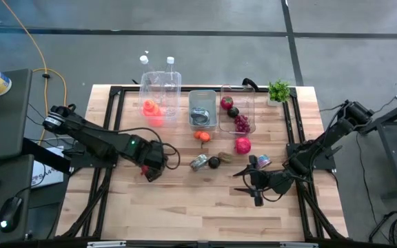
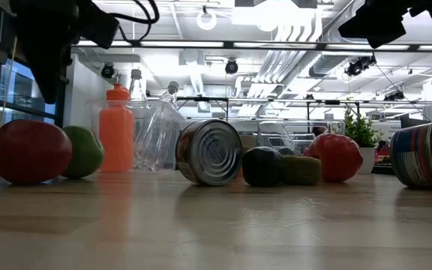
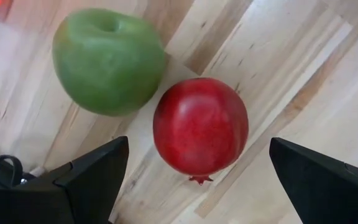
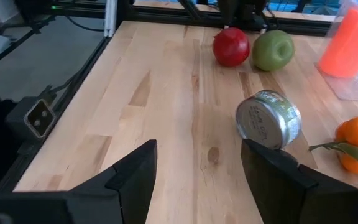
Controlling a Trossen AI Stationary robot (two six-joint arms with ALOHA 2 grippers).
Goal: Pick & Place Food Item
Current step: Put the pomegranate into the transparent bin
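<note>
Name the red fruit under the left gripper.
The pomegranate beside the green apple, between the open left gripper fingers; the other red fruits lie elsewhere.

Red round pomegranate (image 3: 200,127) lies at frame centre, touching the green apple (image 3: 108,60) to its upper left

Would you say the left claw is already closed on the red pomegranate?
No, the left claw is open, its fingers apart on either side of the pomegranate.
</note>
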